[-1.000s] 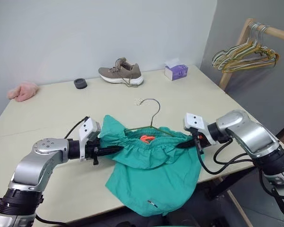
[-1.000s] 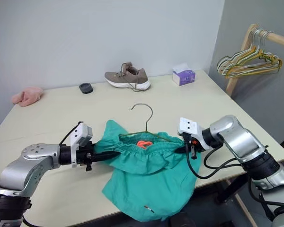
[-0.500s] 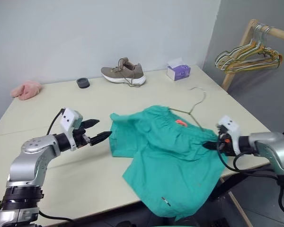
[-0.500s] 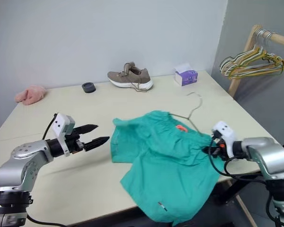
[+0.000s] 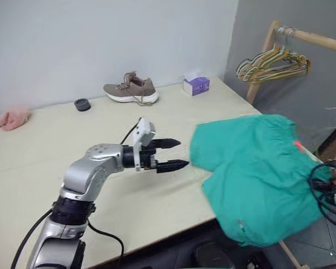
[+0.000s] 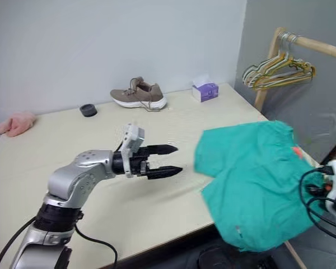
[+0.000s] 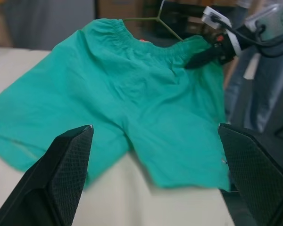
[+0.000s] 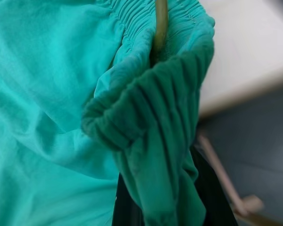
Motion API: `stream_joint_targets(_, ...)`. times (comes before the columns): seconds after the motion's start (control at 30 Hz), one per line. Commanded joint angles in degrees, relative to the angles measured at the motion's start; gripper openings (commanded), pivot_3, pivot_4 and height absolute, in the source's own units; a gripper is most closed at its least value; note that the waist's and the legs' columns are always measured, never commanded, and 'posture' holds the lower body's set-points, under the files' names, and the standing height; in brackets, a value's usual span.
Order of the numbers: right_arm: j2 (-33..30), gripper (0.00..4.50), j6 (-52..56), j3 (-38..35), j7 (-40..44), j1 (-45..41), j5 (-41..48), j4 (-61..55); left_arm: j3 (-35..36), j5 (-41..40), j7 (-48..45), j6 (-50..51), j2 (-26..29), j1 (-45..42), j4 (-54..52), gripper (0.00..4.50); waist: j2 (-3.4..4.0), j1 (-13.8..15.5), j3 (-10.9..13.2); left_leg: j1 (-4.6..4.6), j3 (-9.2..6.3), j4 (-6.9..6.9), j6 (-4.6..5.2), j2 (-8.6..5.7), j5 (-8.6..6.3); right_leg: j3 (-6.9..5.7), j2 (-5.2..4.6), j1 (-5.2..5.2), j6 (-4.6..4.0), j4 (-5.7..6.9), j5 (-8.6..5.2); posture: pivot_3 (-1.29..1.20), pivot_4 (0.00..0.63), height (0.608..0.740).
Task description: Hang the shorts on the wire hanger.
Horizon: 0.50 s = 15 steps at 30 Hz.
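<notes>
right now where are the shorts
In the head views, the shorts hang over the table's right edge, held by the right gripper, below the hanger rack.

Teal-green fabric shorts (image 5: 257,179) with a gathered elastic waistband hang spread past the table's right edge, one leg hem still over the tabletop, the rest draping below the edge. A small tag sits near the lower hem; an orange patch shows at the waistband. A thin olive-green wire hanger (image 7: 166,29) runs inside the bunched waistband.
</notes>
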Motion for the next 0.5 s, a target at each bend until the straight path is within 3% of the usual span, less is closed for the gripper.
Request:
stream_joint_targets(0.03,-2.69,0.00,-0.78,-5.65,-3.77,-1.85,-2.18,-2.20,-3.32,4.33,1.74,-5.49,-3.40,-4.10,-0.97,4.46,0.04,-1.22,-0.03,0.05,0.00,-0.01,0.00,0.00,0.00,-0.01,0.01,0.09,0.05,-0.02,-0.04,-0.53,0.000,0.740)
stream_joint_targets(0.3,-6.76,0.00,-1.45,-6.97,-9.78,-9.59,-4.56,-2.61,-6.09,8.19,4.12,-9.76,-10.35,-9.85,-0.07,4.46,0.02,-5.83,-0.01,0.03,0.16,-0.07,0.22,-0.02,-0.15,-0.04,0.04,0.09,0.25,-0.10,-0.18,-0.54,0.005,0.740)
stream_joint_targets(0.5,-11.02,0.00,-3.33,-3.54,-12.45,-19.19,-5.50,7.03,-6.28,9.14,6.95,-9.10,-13.76,-13.25,0.77,4.46,0.01,-6.76,0.00,0.04,0.18,-0.07,0.31,-0.06,-0.20,-0.04,0.01,0.15,0.30,-0.21,-0.21,-0.52,0.005,0.740)
